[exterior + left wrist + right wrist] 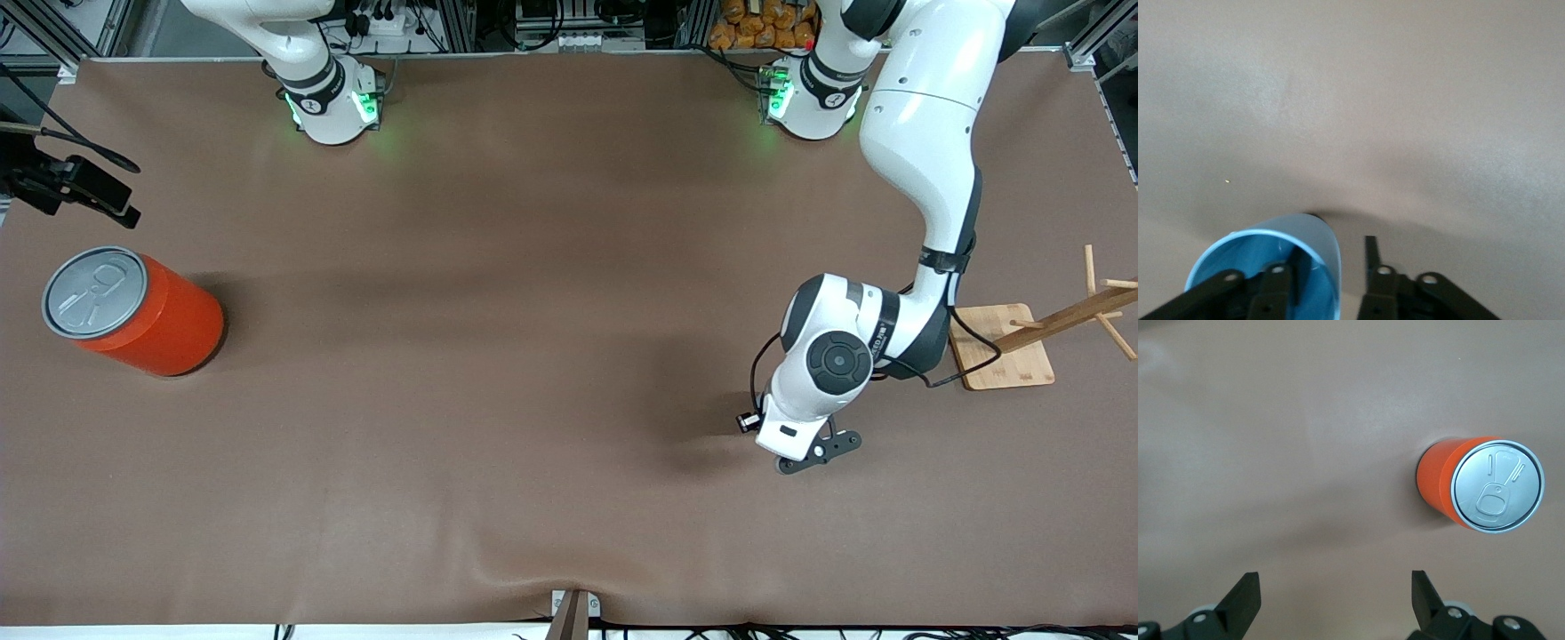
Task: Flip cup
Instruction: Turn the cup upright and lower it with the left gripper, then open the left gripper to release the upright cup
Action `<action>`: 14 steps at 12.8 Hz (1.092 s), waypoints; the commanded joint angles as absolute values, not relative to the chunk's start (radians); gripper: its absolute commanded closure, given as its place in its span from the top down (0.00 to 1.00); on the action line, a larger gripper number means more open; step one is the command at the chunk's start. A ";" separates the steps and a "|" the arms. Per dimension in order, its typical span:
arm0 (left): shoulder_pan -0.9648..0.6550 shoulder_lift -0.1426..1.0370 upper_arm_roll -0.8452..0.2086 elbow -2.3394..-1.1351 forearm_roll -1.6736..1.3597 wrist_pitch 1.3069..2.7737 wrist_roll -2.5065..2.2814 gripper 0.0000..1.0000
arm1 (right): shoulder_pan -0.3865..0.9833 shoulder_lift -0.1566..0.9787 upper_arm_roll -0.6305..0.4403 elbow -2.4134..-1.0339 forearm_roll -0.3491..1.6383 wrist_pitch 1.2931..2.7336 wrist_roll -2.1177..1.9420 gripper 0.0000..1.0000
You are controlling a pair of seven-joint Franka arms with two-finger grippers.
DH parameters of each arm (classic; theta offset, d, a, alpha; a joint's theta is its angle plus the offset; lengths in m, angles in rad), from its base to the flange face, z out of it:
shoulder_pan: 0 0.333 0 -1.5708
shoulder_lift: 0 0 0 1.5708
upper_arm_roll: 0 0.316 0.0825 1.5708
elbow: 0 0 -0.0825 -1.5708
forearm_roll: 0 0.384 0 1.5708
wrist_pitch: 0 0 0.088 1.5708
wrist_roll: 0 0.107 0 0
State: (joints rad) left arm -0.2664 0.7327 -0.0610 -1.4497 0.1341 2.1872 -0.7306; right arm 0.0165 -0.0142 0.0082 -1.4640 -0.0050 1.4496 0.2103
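Front view: the left gripper (813,453) hangs low over the table (498,356) near the wooden stand (1009,347); the orange can (133,311) stands well apart from that stand (toward the right arm's end).

Left wrist view: the cup (1271,267) stands mouth-up on the table, one finger (1281,283) inside its rim, one outside, jaws slack around the wall.

Right wrist view: the right gripper (1335,600) waits, jaws wide, over the table near the can.

No text, label, brand or number can be read on anything in these views.

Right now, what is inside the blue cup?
One finger of the left gripper reaches inside the cup, the other stays outside. Only the blue inner wall shows; the finger covers the bottom.
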 commanded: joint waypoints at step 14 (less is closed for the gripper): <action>-0.071 0.164 -0.071 -1.668 0.098 1.852 -0.226 1.00 | -0.035 -0.005 0.028 -1.443 -0.017 1.424 0.170 1.00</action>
State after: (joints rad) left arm -0.1031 0.2675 -0.0586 -1.5893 0.1179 1.8896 -0.2922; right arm -0.0157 -0.0138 0.0087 -1.4618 -0.0087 1.4373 0.1998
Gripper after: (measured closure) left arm 0.000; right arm 0.000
